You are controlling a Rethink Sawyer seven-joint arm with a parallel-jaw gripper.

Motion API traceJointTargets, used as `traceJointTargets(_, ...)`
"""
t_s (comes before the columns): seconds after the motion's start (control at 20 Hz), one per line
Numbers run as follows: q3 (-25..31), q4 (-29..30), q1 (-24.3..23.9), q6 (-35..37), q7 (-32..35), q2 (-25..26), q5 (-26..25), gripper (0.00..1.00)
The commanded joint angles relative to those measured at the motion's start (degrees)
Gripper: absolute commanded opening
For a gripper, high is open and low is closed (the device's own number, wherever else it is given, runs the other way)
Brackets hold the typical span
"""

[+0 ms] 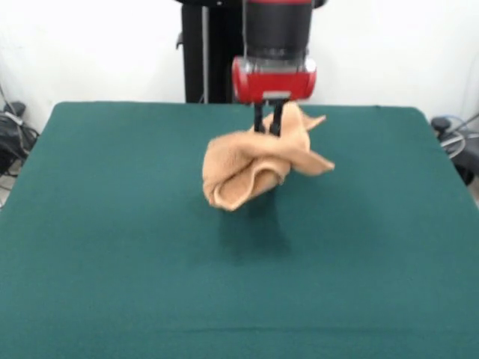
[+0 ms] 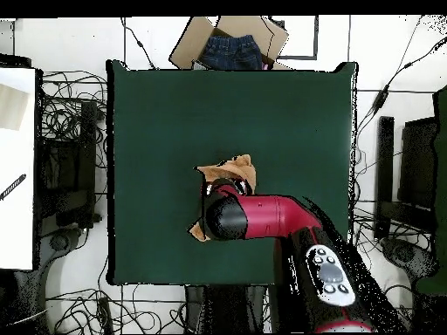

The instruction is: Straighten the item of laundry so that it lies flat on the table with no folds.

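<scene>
The light orange-tan towel [image 1: 254,164] hangs bunched and folded from my gripper [image 1: 268,127], lifted clear above the dark green table [image 1: 112,224]; its shadow lies on the cloth below. The gripper's two dark fingers are shut on the towel's upper part. In the overhead view the red and black arm [image 2: 262,216] covers most of the towel [image 2: 234,168], which shows only as crumpled corners beside the arm's head. The towel's woven bands do not show.
A cardboard box with blue jeans [image 2: 230,48] sits beyond the table's edge opposite the robot. Cables and stands ring the table on the floor [image 2: 65,131]. A white surface [image 2: 17,166] stands at the left of the overhead view.
</scene>
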Motion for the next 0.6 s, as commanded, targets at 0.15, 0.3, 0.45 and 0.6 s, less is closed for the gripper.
traceJointTargets(0.15, 8.71, 8.70, -1.66, 7.67, 4.32, -11.77, 6.57, 0.00)
traceJointTargets(0.3, 10.53, 9.69, -3.28, 6.61, 3.72, -11.12, 7.15, 0.00)
traceJointTargets(0.45, 9.60, 9.90, -2.69, 5.58, 4.82, -10.93, 6.82, 0.00)
traceJointTargets(0.6, 10.04, 10.95, -2.80, 6.37, 4.61, -12.72, 7.87, 0.00)
